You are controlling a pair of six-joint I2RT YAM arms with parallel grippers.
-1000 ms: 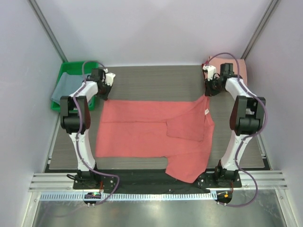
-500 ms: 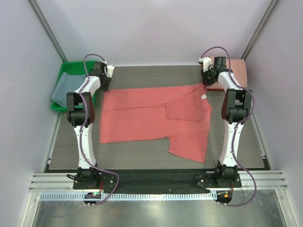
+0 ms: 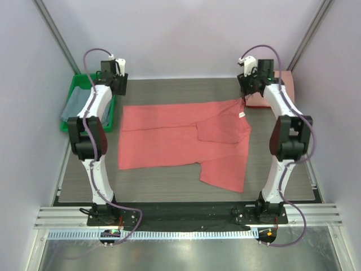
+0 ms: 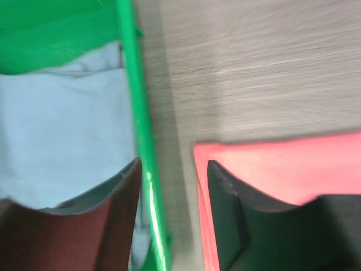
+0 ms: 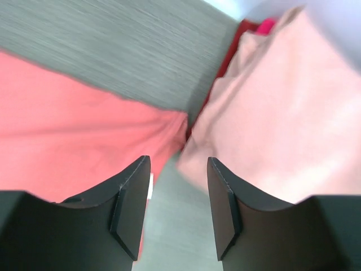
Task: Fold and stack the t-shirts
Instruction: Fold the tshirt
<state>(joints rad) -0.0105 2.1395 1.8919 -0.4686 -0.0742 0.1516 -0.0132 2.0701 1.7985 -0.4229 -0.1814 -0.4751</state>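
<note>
**Item list: three t-shirts, two arms**

- Coral-red t-shirt (image 3: 180,138): spread flat mid-table, one part folded over.
- Pale pink t-shirt (image 5: 282,113): far right corner, touching the red one.
- Grey-blue t-shirt (image 4: 62,124): inside the green tray (image 4: 141,113).
- Left gripper (image 4: 172,169): fingers spread, empty, above the tray rim.
- Right gripper (image 5: 177,166): fingers spread, empty.

Coral-red t-shirt (image 3: 169,141) flat across table (image 3: 180,90) middle, pale pink t-shirt (image 3: 286,83) at far right corner, green tray (image 3: 77,86) at far left corner.
</note>
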